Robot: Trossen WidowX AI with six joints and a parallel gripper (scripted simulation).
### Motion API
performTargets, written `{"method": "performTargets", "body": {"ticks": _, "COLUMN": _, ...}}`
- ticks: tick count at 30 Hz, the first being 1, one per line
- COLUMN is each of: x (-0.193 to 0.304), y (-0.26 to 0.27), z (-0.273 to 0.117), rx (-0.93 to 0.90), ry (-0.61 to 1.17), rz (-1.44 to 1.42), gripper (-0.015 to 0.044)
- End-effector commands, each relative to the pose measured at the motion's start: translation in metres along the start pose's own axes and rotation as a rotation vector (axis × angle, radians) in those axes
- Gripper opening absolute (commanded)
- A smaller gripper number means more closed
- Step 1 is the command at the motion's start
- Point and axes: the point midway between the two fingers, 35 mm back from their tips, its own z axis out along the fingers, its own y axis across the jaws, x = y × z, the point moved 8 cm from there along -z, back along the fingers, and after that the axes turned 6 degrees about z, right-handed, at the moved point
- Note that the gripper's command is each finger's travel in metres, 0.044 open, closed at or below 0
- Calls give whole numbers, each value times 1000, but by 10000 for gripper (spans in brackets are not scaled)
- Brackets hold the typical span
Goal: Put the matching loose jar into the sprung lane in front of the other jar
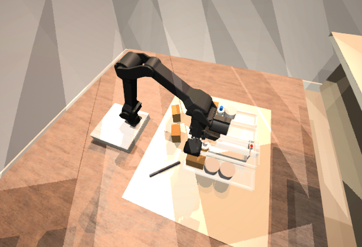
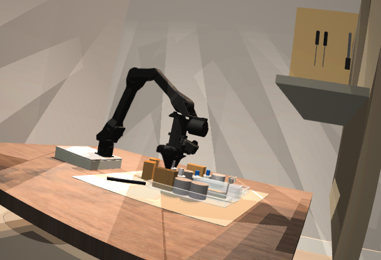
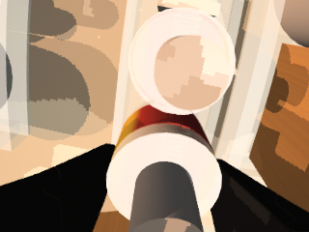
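My gripper (image 1: 195, 148) (image 2: 171, 166) (image 3: 162, 161) is shut on a jar (image 2: 174, 169) (image 3: 164, 117) with a white shoulder, grey cap and red-yellow label. It is upright at the front end of the sprung lane (image 1: 253, 165) (image 3: 125, 72). In the top view the gripper hides it. The lane jar (image 1: 205, 146) (image 2: 180, 172) (image 3: 182, 63), with a pale top, stands directly behind it in line. Whether the two touch, and whether the held jar's base is on the lane floor, cannot be told. The red-dotted pusher part (image 1: 249, 145) shows toward the lane's back; the plate's contact is hidden.
A brown block (image 1: 195, 161) (image 2: 164, 178) (image 3: 285, 130) and two grey round tins (image 1: 211, 165) (image 2: 198, 190) stand in the neighbouring lane. Blue-capped jars (image 1: 221, 109) (image 2: 208, 172) stand on the other side. Orange blocks (image 1: 175, 133) (image 2: 149, 170) and a dark rod (image 1: 164, 169) (image 2: 125, 180) lie in front.
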Motion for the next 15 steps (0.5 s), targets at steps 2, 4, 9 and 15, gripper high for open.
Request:
{"method": "performTargets", "body": {"ticks": 2, "x": -6, "y": 0, "z": -4, "rx": 1, "ry": -32, "rz": 4, "gripper": 0}}
{"method": "performTargets", "body": {"ticks": 4, "x": -7, "y": 0, "z": -4, "rx": 1, "ry": -32, "rz": 4, "gripper": 0}}
{"method": "performTargets", "body": {"ticks": 9, "x": -7, "y": 0, "z": -4, "rx": 1, "ry": -32, "rz": 4, "gripper": 0}}
{"method": "performTargets", "body": {"ticks": 15, "x": -8, "y": 0, "z": -3, "rx": 1, "ry": -32, "rz": 4, "gripper": 0}}
